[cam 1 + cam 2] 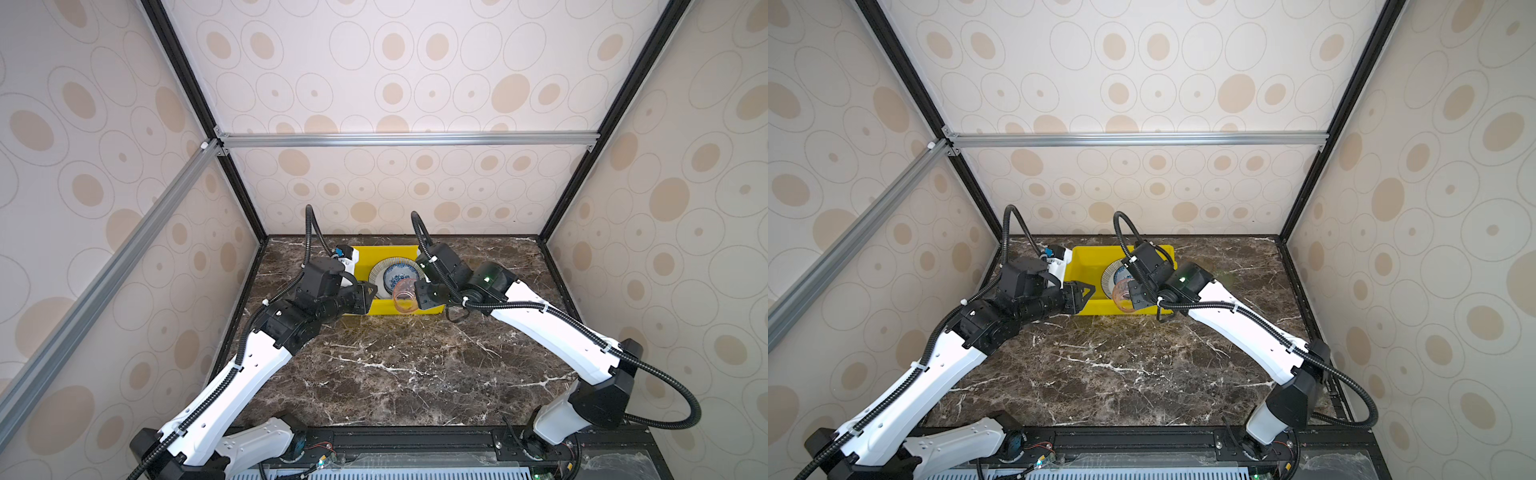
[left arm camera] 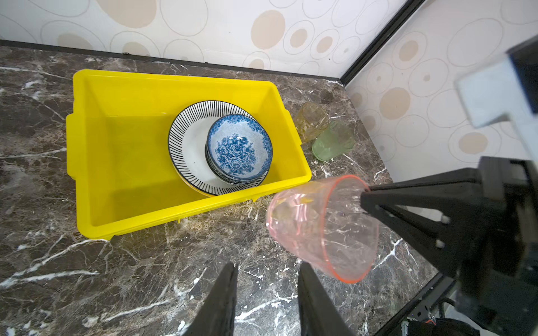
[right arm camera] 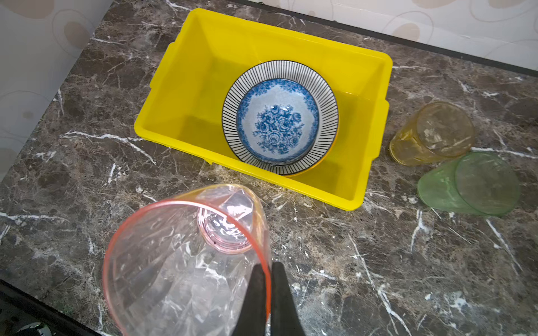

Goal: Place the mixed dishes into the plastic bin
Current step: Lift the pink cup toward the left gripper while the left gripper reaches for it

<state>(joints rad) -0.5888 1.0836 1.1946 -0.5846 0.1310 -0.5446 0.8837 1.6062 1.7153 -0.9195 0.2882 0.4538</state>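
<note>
A: The left arm (image 1: 257,365) and right arm (image 1: 540,316) stretch from the near rail (image 1: 415,442), elbows bent, to the yellow bin (image 1: 386,309) at the back of the marble surface (image 1: 395,374). What has the right gripper (image 3: 269,267) got?

B: The pink cup (image 3: 186,261). Its fingers (image 3: 256,299) are pinched tight on the rim, the wall between them. The cup hangs tilted almost onto its side, base toward the bin, just outside the bin's near long wall and off the surface.

A: And the left gripper (image 2: 267,302)?

B: Aimed at the cup from the other side, wrist turned inward. Its fingers (image 2: 224,302) stand parted with only bare surface between them.

A: What lies in the bin?

B: A striped-rim plate (image 2: 189,145) with a blue-floral bowl (image 2: 238,148) on it. Dark edges under the bowl and a yellow-orange edge under the plate hint at more dishes beneath, too hidden to name.

A: The other cups?

B: An amber cup (image 3: 433,133) and a green cup (image 3: 471,183) sit on the surface beside the bin's short end, touching. Both wrist views show them; in both top views the right arm covers them. Whether they stand mouth down or lie tipped is hard to make out.
</note>
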